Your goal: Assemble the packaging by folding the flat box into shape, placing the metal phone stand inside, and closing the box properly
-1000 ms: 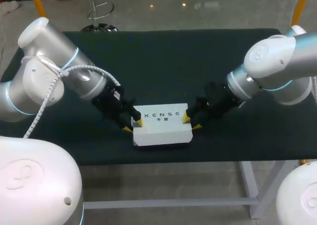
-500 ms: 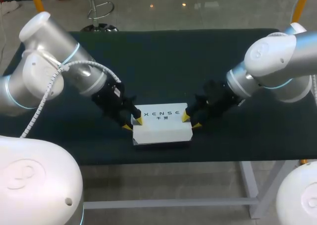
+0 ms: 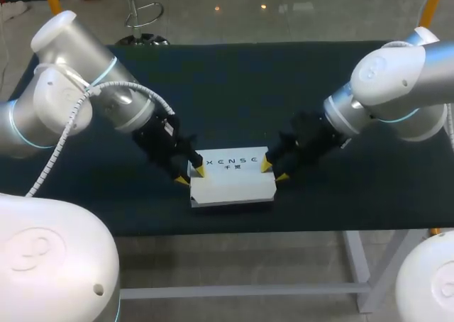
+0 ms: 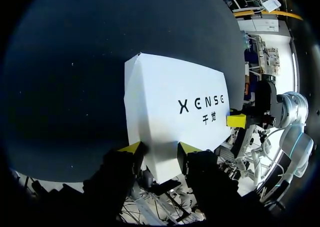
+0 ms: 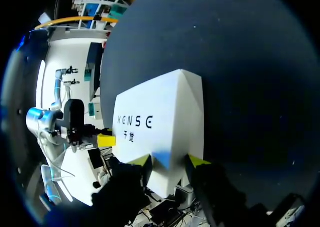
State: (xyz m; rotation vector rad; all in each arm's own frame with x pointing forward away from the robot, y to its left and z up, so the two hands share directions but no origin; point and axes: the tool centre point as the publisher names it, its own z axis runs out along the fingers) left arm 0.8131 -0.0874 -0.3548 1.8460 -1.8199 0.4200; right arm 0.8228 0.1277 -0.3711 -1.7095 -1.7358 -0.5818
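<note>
2 arms angle down and inward: our left arm (image 3: pixel 78 102) has the left gripper (image 3: pixel 191 176) pinching the left end of the white box (image 3: pixel 233 181), near the table (image 3: pixel 234 88)'s front edge; our right arm (image 3: pixel 397 81) mirrors it, right gripper (image 3: pixel 274 171) pinching the right end.

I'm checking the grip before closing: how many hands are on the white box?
2. The left hand clasps the white box at its left end, and the right hand clasps its right end. Neither is hidden.
</note>
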